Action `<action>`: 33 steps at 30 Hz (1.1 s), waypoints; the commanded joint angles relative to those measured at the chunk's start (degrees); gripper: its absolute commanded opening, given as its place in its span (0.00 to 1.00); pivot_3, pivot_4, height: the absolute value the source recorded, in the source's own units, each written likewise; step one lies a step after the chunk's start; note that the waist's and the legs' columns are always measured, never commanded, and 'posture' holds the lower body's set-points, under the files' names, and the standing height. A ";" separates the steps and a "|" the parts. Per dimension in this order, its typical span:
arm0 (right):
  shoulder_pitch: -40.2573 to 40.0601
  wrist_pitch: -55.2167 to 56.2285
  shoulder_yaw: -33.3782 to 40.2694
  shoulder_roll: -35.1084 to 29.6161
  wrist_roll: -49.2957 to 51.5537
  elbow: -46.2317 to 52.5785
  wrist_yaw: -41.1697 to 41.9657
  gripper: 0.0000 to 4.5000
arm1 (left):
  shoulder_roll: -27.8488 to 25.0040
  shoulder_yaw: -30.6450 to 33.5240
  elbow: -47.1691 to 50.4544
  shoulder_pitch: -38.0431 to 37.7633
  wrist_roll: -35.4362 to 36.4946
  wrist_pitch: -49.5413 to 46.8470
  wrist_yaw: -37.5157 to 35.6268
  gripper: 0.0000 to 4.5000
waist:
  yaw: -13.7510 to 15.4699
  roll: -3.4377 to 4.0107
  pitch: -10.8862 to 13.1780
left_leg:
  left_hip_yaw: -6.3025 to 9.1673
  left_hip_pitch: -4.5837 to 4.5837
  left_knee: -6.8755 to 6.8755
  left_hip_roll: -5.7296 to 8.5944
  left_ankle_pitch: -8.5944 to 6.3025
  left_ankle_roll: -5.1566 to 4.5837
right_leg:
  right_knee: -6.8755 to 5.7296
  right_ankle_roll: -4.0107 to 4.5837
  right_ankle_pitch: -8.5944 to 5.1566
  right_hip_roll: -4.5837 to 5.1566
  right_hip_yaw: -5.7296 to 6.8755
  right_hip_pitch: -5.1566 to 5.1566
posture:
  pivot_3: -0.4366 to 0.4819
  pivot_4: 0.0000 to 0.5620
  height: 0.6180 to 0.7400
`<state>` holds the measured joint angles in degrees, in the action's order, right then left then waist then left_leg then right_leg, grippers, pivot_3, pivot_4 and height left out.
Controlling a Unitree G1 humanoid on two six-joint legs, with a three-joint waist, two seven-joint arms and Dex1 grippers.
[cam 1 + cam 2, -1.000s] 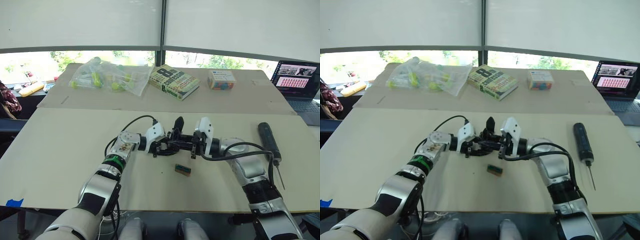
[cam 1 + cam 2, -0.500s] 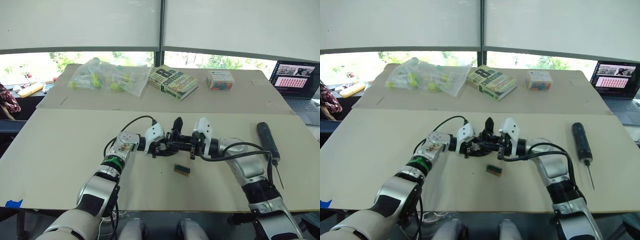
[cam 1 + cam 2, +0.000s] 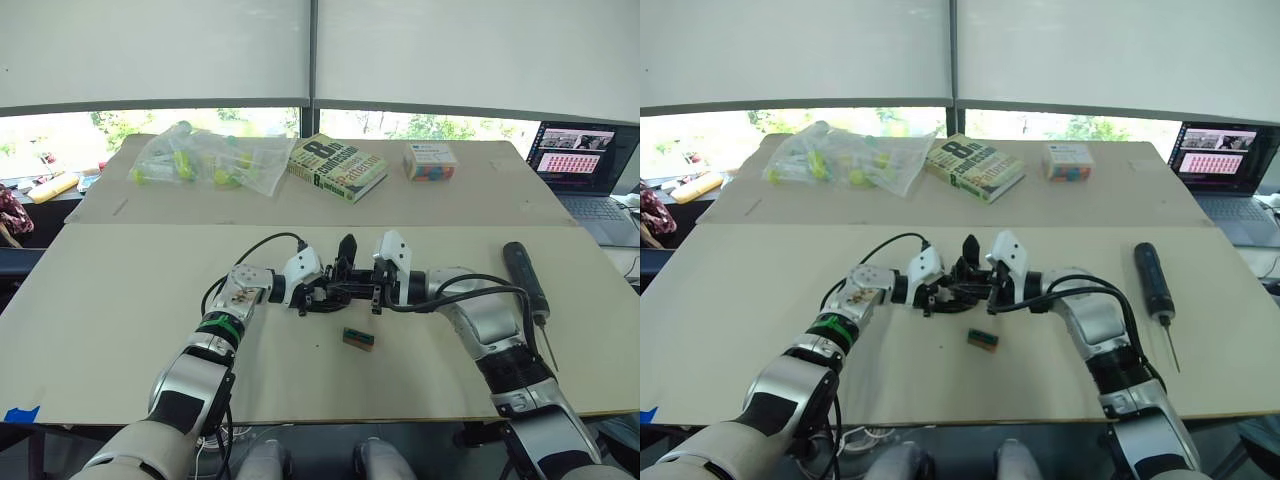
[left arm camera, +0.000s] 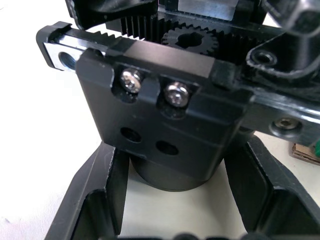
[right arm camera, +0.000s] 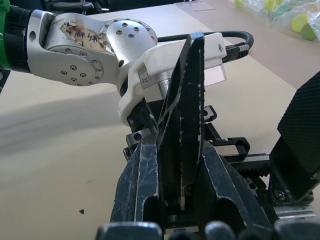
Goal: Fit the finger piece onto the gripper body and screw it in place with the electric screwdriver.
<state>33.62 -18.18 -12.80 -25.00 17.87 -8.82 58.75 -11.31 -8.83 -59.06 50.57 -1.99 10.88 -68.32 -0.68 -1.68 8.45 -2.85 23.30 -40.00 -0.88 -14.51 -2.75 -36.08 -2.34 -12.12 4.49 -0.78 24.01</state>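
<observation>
Jaws of left gripper straddle gripper body; right gripper pinches finger piece.

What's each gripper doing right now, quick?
Left gripper: shut on the gripper body, fingers either side of its round base.
Right gripper: shut on the finger piece, held upright over the body.

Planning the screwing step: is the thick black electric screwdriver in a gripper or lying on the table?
Lying on the table. The thick black electric screwdriver rests flat, bit toward the robot, apart from both grippers.
</observation>
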 commanded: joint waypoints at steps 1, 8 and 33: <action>-2.21 -1.42 -0.75 -1.52 -4.35 -6.96 -1.95 0.08 | 0.60 -1.02 1.61 -1.08 0.34 -0.45 -2.14 0.51 | 0.00 0.00 -0.15 | 0.00 0.00 0.01 0.00 0.00 0.00 | 0.00 0.00 0.00 0.00 0.00 0.00 | 0.48 0.27 1.00; -0.51 2.18 1.65 -0.37 -1.71 -2.36 -1.62 0.08 | 0.69 -1.07 2.00 -1.63 0.17 -0.78 -1.51 0.51 | -0.01 0.00 -0.21 | 0.00 0.05 0.03 0.00 0.00 0.00 | 0.01 0.00 0.00 0.00 -0.02 0.06 | 0.48 0.27 1.00; 1.19 -6.25 -1.18 -1.35 -3.92 -3.39 -1.48 0.08 | 0.76 -1.42 3.39 -3.17 0.12 -1.52 -1.36 0.51 | -0.11 0.02 -0.24 | 0.00 0.02 0.10 -0.02 0.00 0.00 | 0.03 0.01 0.00 0.02 -0.03 0.07 | 0.48 0.27 1.00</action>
<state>36.38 -25.15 -13.29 -25.22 18.14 -8.22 59.18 -11.28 -8.78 -56.50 48.84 -1.90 9.71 -67.69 -0.79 -1.66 8.20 -2.85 23.33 -39.90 -0.90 -14.51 -2.75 -36.05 -2.33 -12.12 4.51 -0.81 24.08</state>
